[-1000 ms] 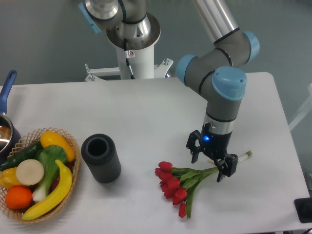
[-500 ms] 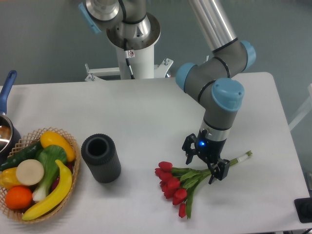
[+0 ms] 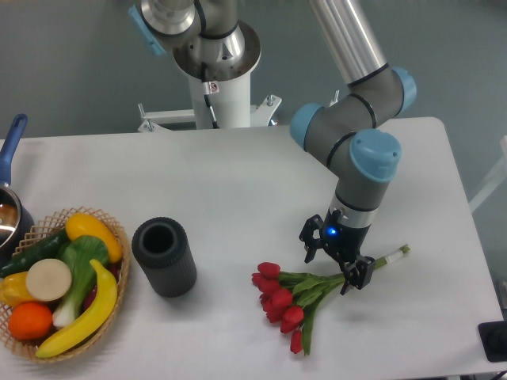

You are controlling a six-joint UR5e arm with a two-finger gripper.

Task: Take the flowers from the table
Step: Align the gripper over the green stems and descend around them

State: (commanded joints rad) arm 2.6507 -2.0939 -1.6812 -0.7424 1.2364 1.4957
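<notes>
The gripper (image 3: 336,264) is down low over the flowers (image 3: 295,298), fingers spread wide apart, one finger (image 3: 311,247) on the far side of the stems and the other (image 3: 353,276) on the near side, so the pale green stems run between them. Nothing is clamped: the jaws stand open and straddle the bunch where leaves give way to bare stem. A small blue light glows on the wrist just above the fingers.

The flowers lie flat on the table (image 3: 238,182), toward its near right part. Red buds cluster at the left end, green leaves in the middle, and the stem tips poke out to the right past the gripper, angled slightly up and away.

Over on the left, a dark cylinder (image 3: 164,257) stands upright with its open top showing, well apart from the bunch. Further left, a wicker basket (image 3: 116,237) holds produce: a banana (image 3: 89,309), an orange (image 3: 31,320), a yellow pepper (image 3: 91,230) and a leafy green vegetable (image 3: 79,261). At the far left edge, a pot with a blue handle (image 3: 9,150) is partly cut off
</notes>
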